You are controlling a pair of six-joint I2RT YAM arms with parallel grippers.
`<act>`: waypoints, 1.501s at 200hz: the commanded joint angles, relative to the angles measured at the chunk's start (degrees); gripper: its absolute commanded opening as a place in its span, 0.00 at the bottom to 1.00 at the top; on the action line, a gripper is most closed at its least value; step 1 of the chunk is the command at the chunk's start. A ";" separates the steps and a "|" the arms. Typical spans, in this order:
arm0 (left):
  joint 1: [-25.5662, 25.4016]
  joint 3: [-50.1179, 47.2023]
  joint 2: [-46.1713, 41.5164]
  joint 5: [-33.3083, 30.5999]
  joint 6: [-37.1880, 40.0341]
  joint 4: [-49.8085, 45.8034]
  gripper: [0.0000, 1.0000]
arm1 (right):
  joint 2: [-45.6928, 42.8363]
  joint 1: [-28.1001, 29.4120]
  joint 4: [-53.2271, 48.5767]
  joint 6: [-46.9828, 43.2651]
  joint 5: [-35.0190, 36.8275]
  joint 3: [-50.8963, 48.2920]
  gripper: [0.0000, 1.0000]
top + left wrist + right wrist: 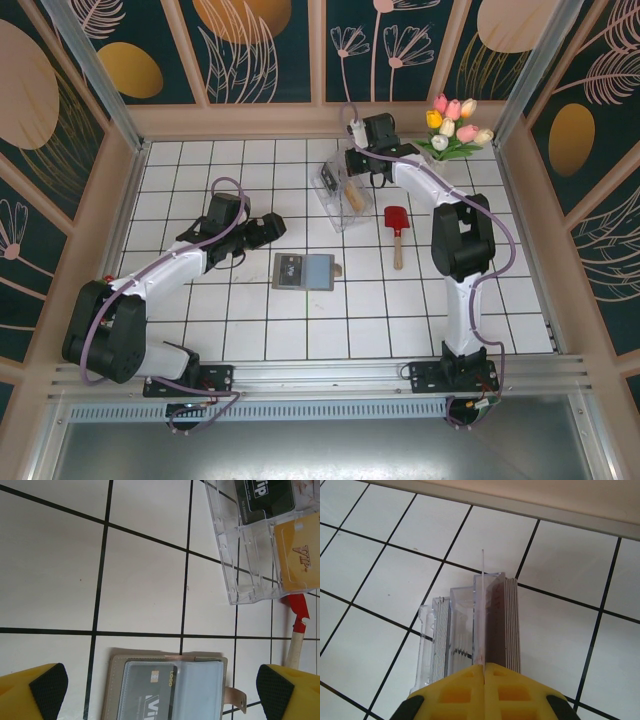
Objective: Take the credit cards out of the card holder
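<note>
Left gripper (272,229) apart beside the open card holder (303,271); right gripper (484,669) clamped on a thin card (482,590) over the clear box (460,625).

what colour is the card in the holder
The card is black with white lettering; left wrist view shows it best.

Work surface: a table (300,330) of square white tiles with black grout, framed on the left, far and right sides by a pale wooden ledge (240,120). Walls: dark teal panels (270,60) printed with gold ovals and pale outlined leaves and flowers, divided by light wooden slats (317,50). 2 metal posts (85,60) rise at the far corners. Near edge: an aluminium rail (330,375), then a grey metal sheet (320,450). Lighting is even and soft; shadows are faint.
</note>
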 commanded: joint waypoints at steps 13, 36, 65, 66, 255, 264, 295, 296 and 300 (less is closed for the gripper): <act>0.31 -0.69 -0.14 1.58 0.00 1.11 0.98 | 0.71 -0.16 -1.86 -1.81 1.18 1.65 0.00; 0.32 -0.95 -0.46 2.46 -0.07 1.64 0.99 | 1.24 -0.19 -2.66 -1.77 1.37 2.49 0.05; 0.27 -0.65 -0.82 2.50 0.09 1.34 0.98 | 1.86 -0.13 -4.15 -0.80 2.67 4.23 0.14; 0.29 -0.58 -0.83 2.50 0.06 1.34 0.98 | 1.87 -0.12 -4.21 -0.76 2.67 4.30 0.14; -3.38 -1.10 2.59 6.80 0.38 -2.45 0.87 | -33.57 14.08 3.15 46.37 -4.37 -35.64 0.52; -3.92 -0.96 3.58 6.96 0.26 -2.49 0.83 | -33.48 15.72 3.04 48.46 -3.64 -36.87 0.52; -5.47 -1.00 6.39 6.57 -0.72 -2.02 0.72 | -30.71 20.40 2.79 52.52 -2.23 -38.67 0.49; -5.52 -1.02 6.47 6.55 -0.74 -2.01 0.72 | -30.63 20.52 2.87 52.62 -2.20 -38.73 0.49; -5.64 -1.05 6.87 6.50 -0.88 -1.92 0.70 | -30.13 21.02 3.08 53.12 -2.23 -38.88 0.49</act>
